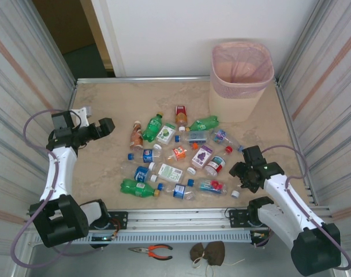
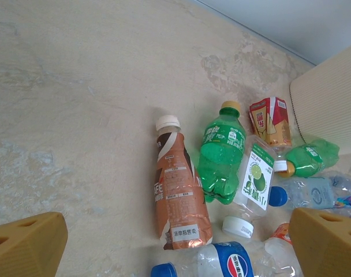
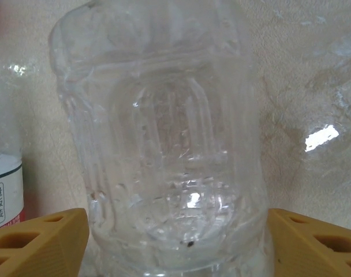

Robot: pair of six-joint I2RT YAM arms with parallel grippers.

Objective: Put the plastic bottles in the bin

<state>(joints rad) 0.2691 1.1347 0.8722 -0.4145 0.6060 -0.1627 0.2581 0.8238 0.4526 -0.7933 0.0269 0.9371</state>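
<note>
Right wrist close-up: right gripper (image 3: 175, 234) straddles a clear bottle (image 3: 164, 144), grip unclear; top view: left gripper (image 1: 108, 126) wide open, empty, bin (image 1: 239, 105) pink-lined.

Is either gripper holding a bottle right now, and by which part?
Left gripper: nothing, jaws wide open. Right gripper: fingers flank a clear bottle across its body; whether they clamp it cannot be told.
</note>
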